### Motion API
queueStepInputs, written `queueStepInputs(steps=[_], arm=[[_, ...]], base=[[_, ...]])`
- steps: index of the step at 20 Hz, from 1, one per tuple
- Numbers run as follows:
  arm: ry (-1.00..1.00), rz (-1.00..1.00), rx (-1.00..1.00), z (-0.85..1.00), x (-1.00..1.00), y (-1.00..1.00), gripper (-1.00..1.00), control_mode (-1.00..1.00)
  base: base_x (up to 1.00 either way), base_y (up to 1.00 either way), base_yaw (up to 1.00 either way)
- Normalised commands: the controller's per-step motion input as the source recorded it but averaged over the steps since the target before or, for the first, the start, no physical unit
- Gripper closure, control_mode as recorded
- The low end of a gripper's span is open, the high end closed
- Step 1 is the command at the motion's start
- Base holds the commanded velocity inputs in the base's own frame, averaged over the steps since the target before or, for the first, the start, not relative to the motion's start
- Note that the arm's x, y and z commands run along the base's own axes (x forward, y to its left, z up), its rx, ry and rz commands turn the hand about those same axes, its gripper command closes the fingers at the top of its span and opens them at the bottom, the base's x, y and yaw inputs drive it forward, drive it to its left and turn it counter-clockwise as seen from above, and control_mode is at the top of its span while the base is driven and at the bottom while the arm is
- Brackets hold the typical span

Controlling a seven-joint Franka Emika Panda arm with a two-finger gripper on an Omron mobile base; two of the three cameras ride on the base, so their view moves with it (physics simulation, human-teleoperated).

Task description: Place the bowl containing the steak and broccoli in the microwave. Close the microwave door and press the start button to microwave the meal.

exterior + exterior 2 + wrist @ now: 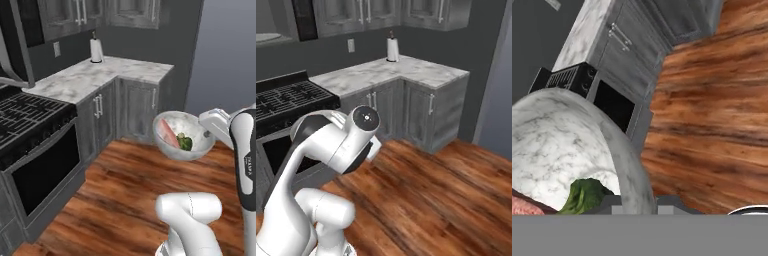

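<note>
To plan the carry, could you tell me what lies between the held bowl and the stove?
In the left base view, grey lower cabinets and wood floor lie between the bowl and the stove.

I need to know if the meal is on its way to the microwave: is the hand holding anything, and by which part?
Yes: the hand holds the bowl by its rim, fingers astride the wall, steak and broccoli inside.

Bowl [183, 136] – round glass, greyish marbled, centre-right of left base view, up in the air over the wood floor, tipped w/ its mouth toward the camera. Steak [169, 134] – pinkish-red slab, leaning on inner left wall. Broccoli [185, 143] – small dark green floret, just right of steak, touching it. Hand view: bowl wall fills lower left, floret [584, 195] at bottom.
</note>
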Motion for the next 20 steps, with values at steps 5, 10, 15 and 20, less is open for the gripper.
queueStepInputs(steps=[5,10,15,20], arm=[[0.00,0.00,0.00,0.00,0.00,0.00,1.00,1.00],[0.00,0.00,0.00,0.00,0.00,0.00,1.00,1.00],[0.00,0.00,0.00,0.00,0.00,0.00,1.00,1.00],[0.00,0.00,0.00,0.00,0.00,0.00,1.00,1.00]], base=[[1.00,-0.07,0.50],[1.00,-0.04,0.52],[1.00,-0.10,0.50],[1.00,-0.29,0.43]])
